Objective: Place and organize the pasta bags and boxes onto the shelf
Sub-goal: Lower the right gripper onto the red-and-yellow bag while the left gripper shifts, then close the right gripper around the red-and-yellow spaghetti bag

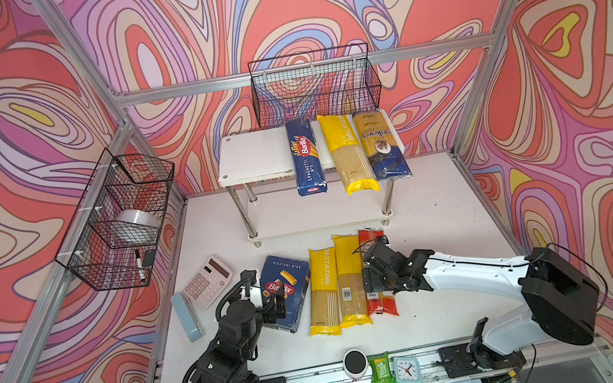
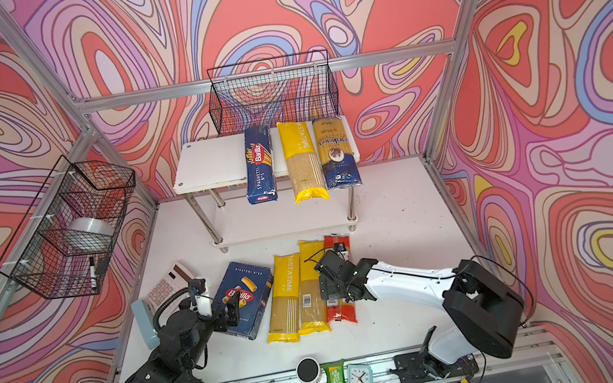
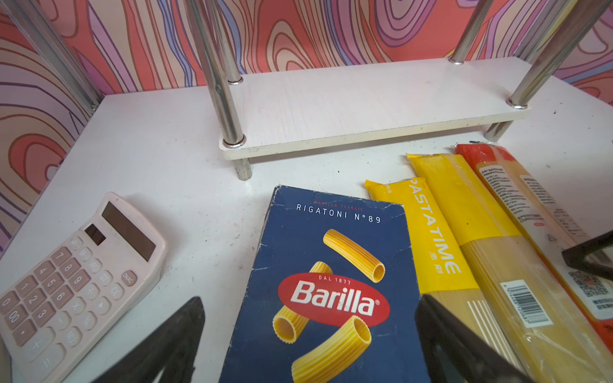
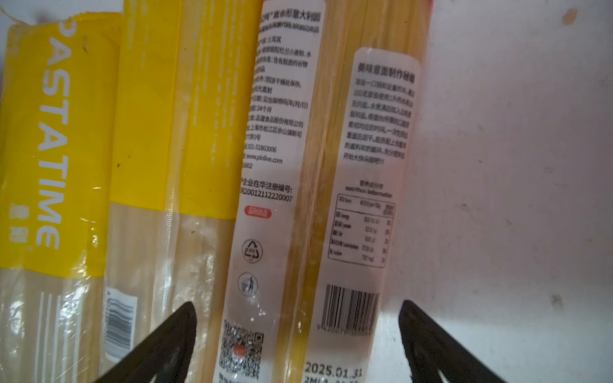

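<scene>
left hand [image 3: 310, 300] released | right hand [image 4: 297, 305] released, astride red-ended clear spaghetti bag [image 4: 331, 132] | risk — finger [image 4: 169, 335] may snag the touching yellow-ended bag [image 4: 199, 132] beside it, dragging both

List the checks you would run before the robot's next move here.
1. The right gripper is open: ok.
2. It straddles the red-ended packet: ok.
3. That packet lies apart from its yellow-ended neighbour: not ok, they touch.
4. The left gripper is open over the rigatoni box: ok.
5. Bare room on the top board of the shelf: ok.
6. Right gripper's height above the packet: cannot tell.
</scene>
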`<action>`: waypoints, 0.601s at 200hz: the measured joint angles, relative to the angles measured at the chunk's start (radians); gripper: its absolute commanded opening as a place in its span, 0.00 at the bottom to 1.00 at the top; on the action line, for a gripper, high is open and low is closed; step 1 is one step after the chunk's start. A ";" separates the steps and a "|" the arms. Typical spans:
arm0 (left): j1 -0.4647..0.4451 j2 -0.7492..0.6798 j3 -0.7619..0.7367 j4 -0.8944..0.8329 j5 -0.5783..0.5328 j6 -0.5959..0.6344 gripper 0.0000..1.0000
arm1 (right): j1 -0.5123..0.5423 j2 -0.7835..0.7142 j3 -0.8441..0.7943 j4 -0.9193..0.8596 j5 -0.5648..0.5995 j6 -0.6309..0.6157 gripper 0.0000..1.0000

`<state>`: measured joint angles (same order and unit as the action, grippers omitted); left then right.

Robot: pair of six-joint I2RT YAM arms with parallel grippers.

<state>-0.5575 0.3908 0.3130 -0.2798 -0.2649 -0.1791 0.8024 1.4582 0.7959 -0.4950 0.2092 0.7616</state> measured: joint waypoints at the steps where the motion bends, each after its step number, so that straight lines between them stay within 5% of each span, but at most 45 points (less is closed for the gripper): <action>1: 0.000 0.002 0.000 0.000 0.000 0.000 1.00 | -0.001 0.003 0.002 -0.001 0.000 -0.001 0.98; 120: 0.000 0.124 0.002 0.030 0.034 0.018 1.00 | -0.053 0.052 -0.052 0.043 -0.030 -0.009 0.98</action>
<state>-0.5575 0.5144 0.3145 -0.2497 -0.2314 -0.1608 0.7498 1.5105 0.7441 -0.4519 0.1795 0.7525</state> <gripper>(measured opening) 0.999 0.985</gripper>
